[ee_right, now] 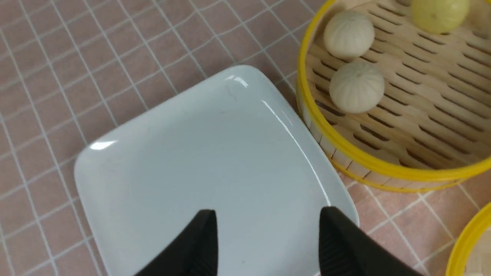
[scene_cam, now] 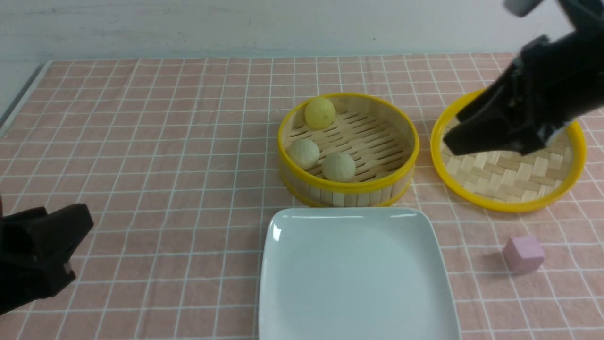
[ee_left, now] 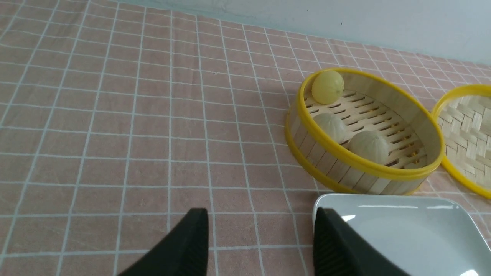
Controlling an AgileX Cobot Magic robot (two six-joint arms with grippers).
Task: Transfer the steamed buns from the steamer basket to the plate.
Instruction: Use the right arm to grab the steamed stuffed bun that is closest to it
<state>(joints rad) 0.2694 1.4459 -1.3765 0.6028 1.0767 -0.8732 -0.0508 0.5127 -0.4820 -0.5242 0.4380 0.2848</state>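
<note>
Three steamed buns (scene_cam: 338,166) sit in the steamer basket (scene_cam: 349,193), at twelve o'clock of the plate (scene_cam: 354,274) — left pincer (ee_left: 261,214) and right pincer (ee_right: 268,212) both spread, holding nothing.

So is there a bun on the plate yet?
No, the plate is bare, and the yellow bun and two beige buns all sit in the basket.

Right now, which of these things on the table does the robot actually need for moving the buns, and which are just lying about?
Part of the job: yellow bun, pale bun, second pale bun, basket, plate.
Just lying about: woven lid, pink cube.
</note>
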